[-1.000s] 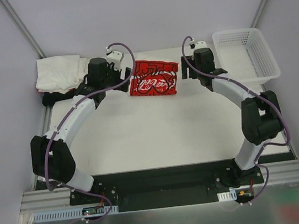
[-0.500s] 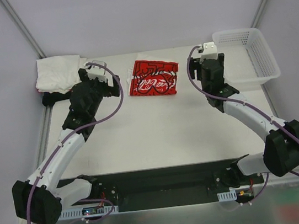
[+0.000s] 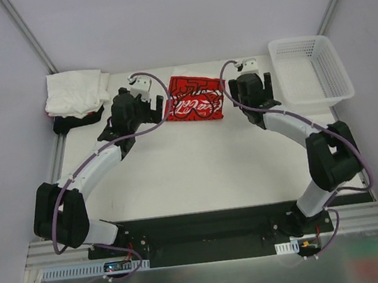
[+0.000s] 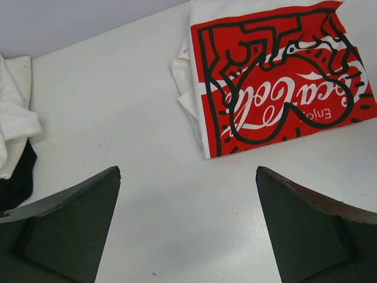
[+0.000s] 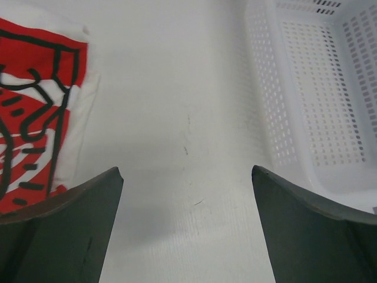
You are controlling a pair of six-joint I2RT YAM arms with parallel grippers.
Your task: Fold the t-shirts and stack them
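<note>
Folded red shirt (image 3: 195, 98) lies flat at far middle of surface (image 3: 192, 162), between both arms. Left fingers (image 4: 70, 224) and right fingers (image 5: 312, 230) spread wide, holding nothing. White shirt pile (image 3: 75, 93) far left. Risk: pinching only the top layer would unfold it on lifting.

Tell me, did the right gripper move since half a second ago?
Yes. In the top view the right gripper has swung left, away from the white basket and closer to the red t-shirt.
</note>
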